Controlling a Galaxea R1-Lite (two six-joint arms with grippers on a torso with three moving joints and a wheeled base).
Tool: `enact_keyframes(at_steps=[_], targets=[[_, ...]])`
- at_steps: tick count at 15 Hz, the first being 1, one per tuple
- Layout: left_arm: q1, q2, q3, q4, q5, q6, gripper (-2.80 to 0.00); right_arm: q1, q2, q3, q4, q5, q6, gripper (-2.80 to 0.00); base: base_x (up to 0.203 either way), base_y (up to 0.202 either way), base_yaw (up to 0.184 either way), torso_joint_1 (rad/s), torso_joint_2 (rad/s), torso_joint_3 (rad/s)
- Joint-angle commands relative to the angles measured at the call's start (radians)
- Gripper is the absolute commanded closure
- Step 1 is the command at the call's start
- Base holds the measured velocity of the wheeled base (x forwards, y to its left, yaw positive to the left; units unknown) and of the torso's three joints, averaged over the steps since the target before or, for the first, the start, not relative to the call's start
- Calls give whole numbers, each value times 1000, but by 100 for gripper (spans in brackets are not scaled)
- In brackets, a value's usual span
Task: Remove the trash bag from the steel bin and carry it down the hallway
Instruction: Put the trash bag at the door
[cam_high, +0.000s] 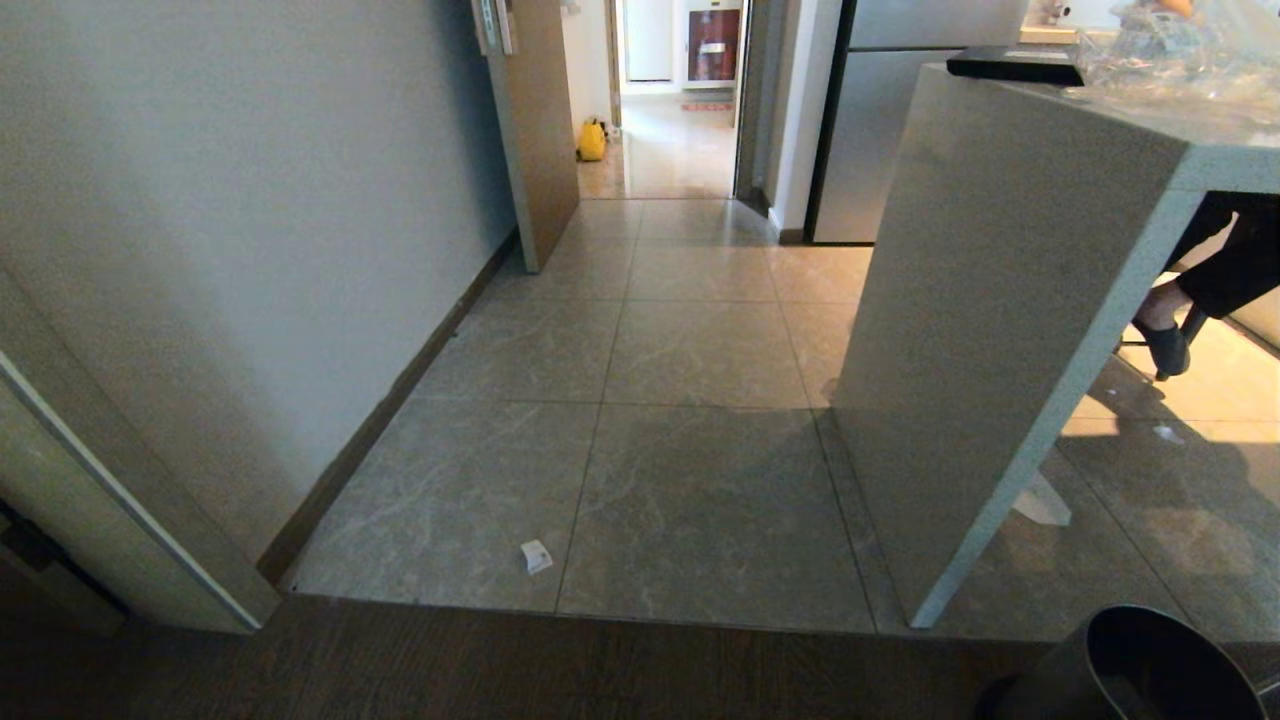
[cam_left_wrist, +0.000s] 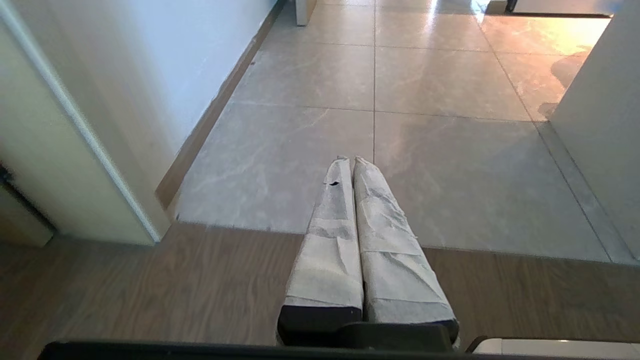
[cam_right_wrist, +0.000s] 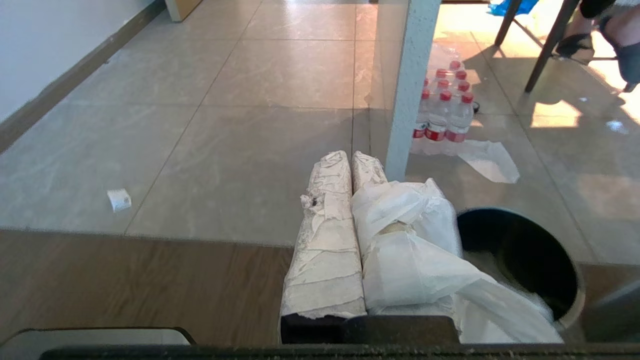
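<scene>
The steel bin (cam_high: 1130, 665) stands on the wood floor at the near right, open-mouthed and dark inside; its rim (cam_right_wrist: 575, 280) lies just beside my right gripper. My right gripper (cam_right_wrist: 351, 156) is shut, and the white trash bag (cam_right_wrist: 415, 250) is wrapped over one finger and trails down past the bin's mouth. My left gripper (cam_left_wrist: 350, 160) is shut on nothing and hangs over the seam between wood and tile. Neither gripper shows in the head view. Through the far doorway the hallway (cam_high: 672, 150) shows as a bright glossy floor.
A grey stone counter panel (cam_high: 980, 300) stands at the right, with a seated person's legs (cam_high: 1215, 270) behind it and a pack of water bottles (cam_right_wrist: 445, 110) beside it. A wall with brown skirting (cam_high: 400, 390) runs along the left. A paper scrap (cam_high: 536, 556) lies on the tiles.
</scene>
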Motion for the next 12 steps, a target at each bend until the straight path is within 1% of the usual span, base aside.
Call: enact_keyframes(at_steps=[1, 12], targets=[[0, 0, 0, 1, 2, 0, 0, 0, 1, 2, 0, 0, -1, 0, 188, 0, 4, 0, 2, 0], [0, 0, 0, 1, 0, -2, 0, 0, 1, 2, 0, 0, 1, 0, 189, 0, 0, 2, 1, 3]])
